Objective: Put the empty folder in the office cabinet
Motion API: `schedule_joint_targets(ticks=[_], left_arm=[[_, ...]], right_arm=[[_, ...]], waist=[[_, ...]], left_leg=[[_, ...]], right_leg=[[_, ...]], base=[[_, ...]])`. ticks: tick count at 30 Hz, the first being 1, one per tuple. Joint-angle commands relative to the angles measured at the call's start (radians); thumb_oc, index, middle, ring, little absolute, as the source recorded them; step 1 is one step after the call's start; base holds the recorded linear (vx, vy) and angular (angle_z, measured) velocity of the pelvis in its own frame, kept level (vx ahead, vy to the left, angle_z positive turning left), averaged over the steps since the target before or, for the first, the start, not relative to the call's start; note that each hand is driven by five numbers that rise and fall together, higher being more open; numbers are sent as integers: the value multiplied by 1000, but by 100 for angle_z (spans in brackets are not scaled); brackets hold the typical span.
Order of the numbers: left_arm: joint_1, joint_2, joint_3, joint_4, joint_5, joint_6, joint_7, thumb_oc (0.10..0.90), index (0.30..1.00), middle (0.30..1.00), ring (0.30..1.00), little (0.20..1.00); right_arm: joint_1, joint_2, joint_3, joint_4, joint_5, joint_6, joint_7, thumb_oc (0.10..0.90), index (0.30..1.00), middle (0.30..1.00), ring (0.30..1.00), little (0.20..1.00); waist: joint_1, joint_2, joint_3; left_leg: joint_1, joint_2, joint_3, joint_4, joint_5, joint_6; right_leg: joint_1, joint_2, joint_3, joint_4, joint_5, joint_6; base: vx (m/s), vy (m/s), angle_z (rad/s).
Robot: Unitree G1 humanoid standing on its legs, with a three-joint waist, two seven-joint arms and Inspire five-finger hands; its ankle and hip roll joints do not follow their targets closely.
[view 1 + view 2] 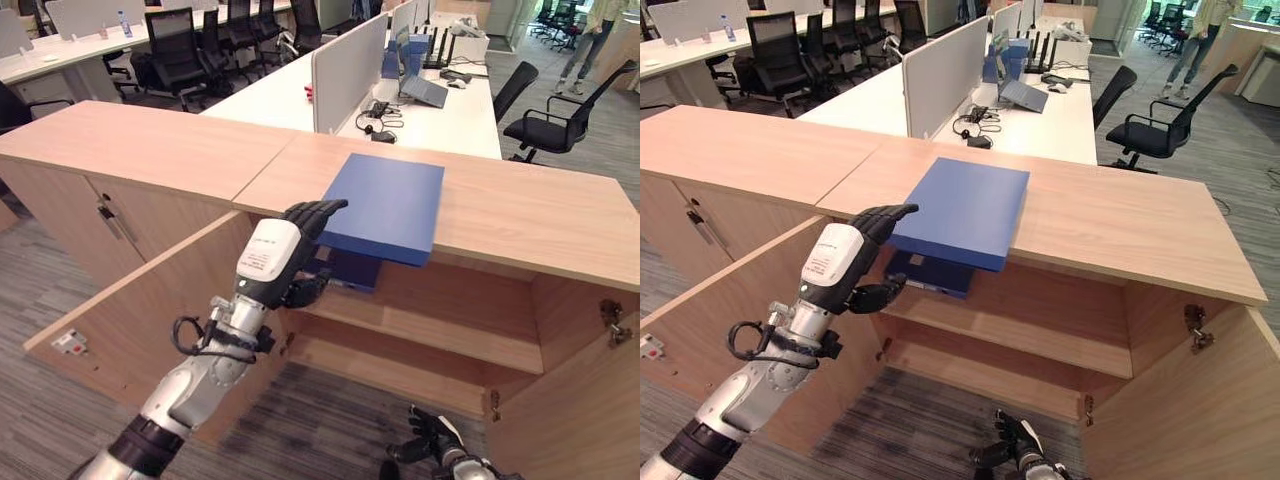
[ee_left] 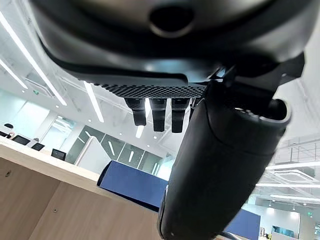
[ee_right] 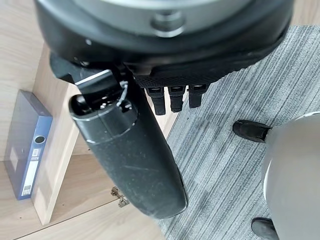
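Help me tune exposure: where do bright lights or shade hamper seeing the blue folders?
Left eye view: even office light on the blue folder on the cabinet top; the second folder on the shelf beneath sits in shade. Left wrist view: bright ceiling strip lights glare behind the left hand, which reads dark against them. Right wrist view: evenly lit, no glare.

Open-plan office lies beyond the wooden counter, desks and chairs in rows.

A white desk (image 1: 440, 115) runs away behind the counter, split by a grey divider screen (image 1: 345, 70); an open laptop (image 1: 422, 88) and a coil of black cables (image 1: 376, 112) rest on it. Black office chairs (image 1: 178, 55) line the desks at left, another black chair (image 1: 560, 115) stands at right, and a person (image 1: 590, 40) stands in the far right aisle on grey striped carpet (image 1: 45, 290).
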Motion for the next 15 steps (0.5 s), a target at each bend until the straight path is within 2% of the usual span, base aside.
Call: schedule_joint_targets(ticks=[1, 5, 15], left_arm=[[-216, 22, -10, 26, 58, 5, 62, 800, 900, 900, 900, 900], [-302, 18, -45, 107, 158, 57, 90, 800, 900, 900, 900, 900], [-363, -11, -90, 180, 176, 74, 73, 800, 900, 900, 900, 900]], right_arm=[[-88, -31, 10, -16, -14, -60, 1, 800, 900, 900, 900, 900], [-74, -43, 4, -28, -16, -58, 3, 800, 900, 900, 900, 900], [-71, -46, 6, -18, -23, -52, 9, 800, 900, 900, 900, 900]], waist=[[-10, 25, -25], [-23, 29, -30], [-38, 34, -34]], left_leg=[[-33, 13, -96, -8, -84, -12], [-29, 13, -88, -8, -86, -12], [-24, 10, -76, -8, -89, -9]], right_leg=[[99, 9, -45, 8, -135, 82], [100, 11, -40, 8, -136, 83], [101, 9, -32, 8, -135, 86]], base=[[0, 0, 0], [-3, 0, -8], [0, 5, -3]])
